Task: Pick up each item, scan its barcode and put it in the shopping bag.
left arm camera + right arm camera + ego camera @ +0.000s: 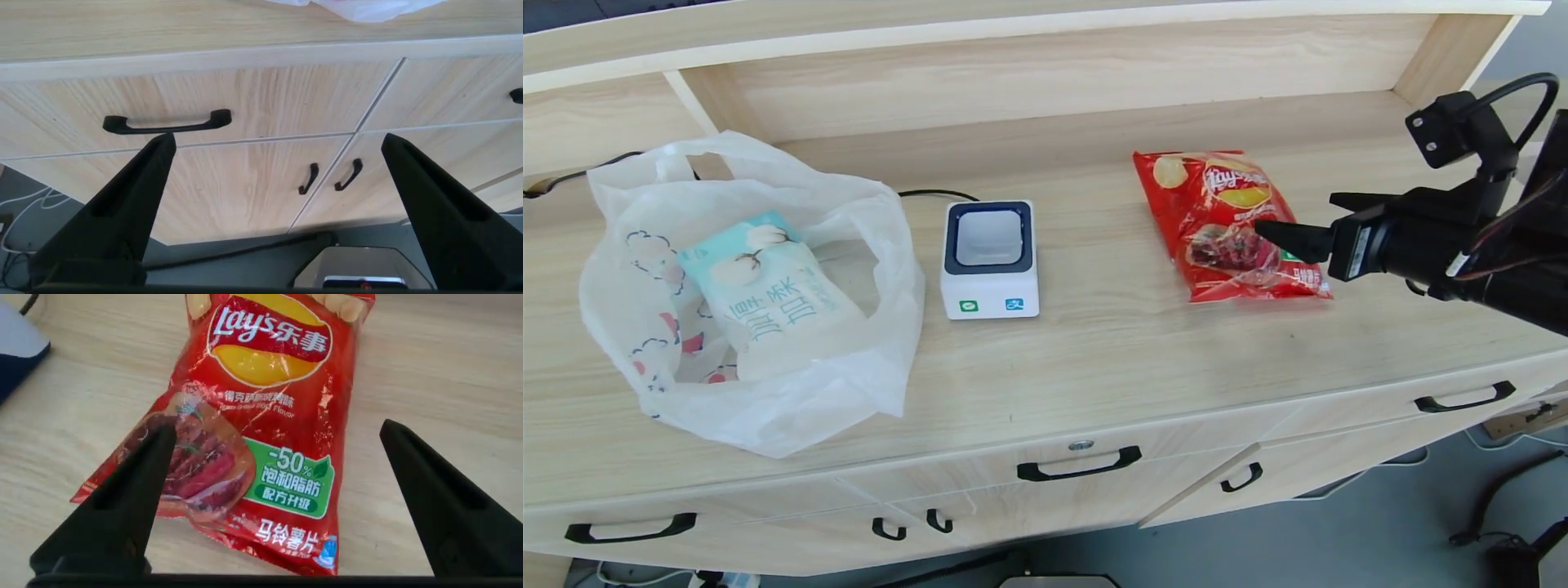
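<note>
- Here the right gripper (278, 429) hovers above the chip bag (1225, 204) (flat on the counter (1111, 351), right of the scanner (990, 260)), jaws spread.
- Left gripper (278, 139), jaws also spread, faces the drawer fronts (245, 98).

Head camera, high, looks forward and down across the counter (1111, 359). Right wrist camera hangs close over the chips (261, 441), at 2 o'clock in the head view. Left wrist camera sits low, facing the drawers (245, 180), shared at 6 o'clock.

The left jaws and right jaws gape wide.
</note>
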Controlling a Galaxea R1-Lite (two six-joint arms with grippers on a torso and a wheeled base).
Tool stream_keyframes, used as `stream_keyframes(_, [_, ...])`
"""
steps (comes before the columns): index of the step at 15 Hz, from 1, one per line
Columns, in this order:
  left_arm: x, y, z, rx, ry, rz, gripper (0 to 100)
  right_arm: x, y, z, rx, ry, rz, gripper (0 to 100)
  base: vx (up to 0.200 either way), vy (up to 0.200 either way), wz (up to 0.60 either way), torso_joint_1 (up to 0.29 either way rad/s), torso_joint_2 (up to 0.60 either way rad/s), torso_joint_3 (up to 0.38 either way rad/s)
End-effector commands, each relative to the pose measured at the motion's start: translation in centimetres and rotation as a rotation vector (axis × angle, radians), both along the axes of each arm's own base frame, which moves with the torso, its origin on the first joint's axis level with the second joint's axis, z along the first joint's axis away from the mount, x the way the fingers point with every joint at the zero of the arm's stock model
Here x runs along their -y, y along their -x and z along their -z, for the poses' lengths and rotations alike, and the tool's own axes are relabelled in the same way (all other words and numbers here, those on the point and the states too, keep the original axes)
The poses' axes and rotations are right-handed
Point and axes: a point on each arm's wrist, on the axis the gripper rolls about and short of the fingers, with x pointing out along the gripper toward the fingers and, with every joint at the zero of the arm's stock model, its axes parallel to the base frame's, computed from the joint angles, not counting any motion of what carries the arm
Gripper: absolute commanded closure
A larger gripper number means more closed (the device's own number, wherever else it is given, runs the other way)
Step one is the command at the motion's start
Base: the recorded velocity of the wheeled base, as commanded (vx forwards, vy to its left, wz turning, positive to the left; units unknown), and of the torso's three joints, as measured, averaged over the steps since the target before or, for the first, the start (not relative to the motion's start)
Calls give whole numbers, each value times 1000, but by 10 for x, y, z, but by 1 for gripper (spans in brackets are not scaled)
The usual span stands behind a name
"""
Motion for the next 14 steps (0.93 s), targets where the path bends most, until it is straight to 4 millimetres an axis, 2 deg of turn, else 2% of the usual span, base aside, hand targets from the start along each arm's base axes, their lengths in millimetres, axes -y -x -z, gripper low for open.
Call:
stream_keyframes(1, [0, 0, 0, 2, 0, -1, 0, 1, -33, 13, -41, 9, 12, 0, 0, 0, 0, 0, 0, 0])
stream_keyframes(6, [0, 0, 0, -1, -2, -2, 0, -4, -57, 20, -53, -1, 11, 0, 0, 0, 0, 0, 0, 0])
stream_keyframes(8, [0, 0, 0, 1, -2, -1, 0, -6, -69, 7, -28, -33, 4, 0, 0, 0, 0, 0, 0, 0])
stream_keyframes(12, [0, 0, 0, 1, -2, -1, 0, -10, -70, -2, -34, -30, -4, 0, 0, 0, 0, 0, 0, 0])
stream_keyframes(14, [0, 0, 0, 1, -2, -1, 0, -20, -72, -4, -24, -33, -25, 0, 0, 0, 0, 0, 0, 0])
